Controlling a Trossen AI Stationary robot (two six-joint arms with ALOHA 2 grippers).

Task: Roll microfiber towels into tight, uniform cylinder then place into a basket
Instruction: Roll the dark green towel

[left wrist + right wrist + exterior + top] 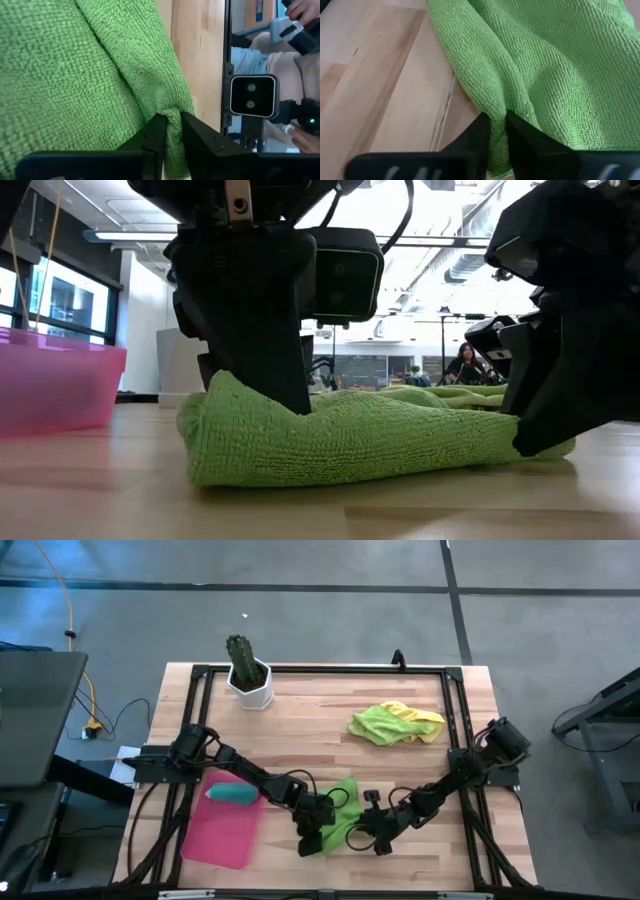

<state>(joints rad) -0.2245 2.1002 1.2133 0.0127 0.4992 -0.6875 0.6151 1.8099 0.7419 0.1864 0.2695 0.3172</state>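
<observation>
A green towel (340, 812) lies bunched on the wooden table near its front edge, between my two grippers; it also shows in the low view (350, 435). My left gripper (312, 832) is shut on its left end. My right gripper (368, 830) is shut on its right end. A teal towel (232, 794), rolled up, lies in the far end of the pink basket (222, 835). A lime green towel (378, 725) and a yellow towel (420, 717) lie crumpled together at the far right. My left gripper (170, 120) pinches a bunched fold of the green towel (172, 107) between its two fingers, at the towel's left end. The fingers (285, 375) come from above, pointing down. The towel rests on the table and humps up beside the fingers. My right gripper (498, 120) pinches a folded-over edge of the green towel (502, 102) between its two fingers, at the towel's right end. The fingers (545, 420) slant down onto it from the table's right. The towel lies on the table, slack.
A white pot with a cactus (248, 675) stands at the far left of the table. The pink basket stands at the front left (55, 385). A black frame (455, 730) runs along the table's edges. People show in the room beyond.
</observation>
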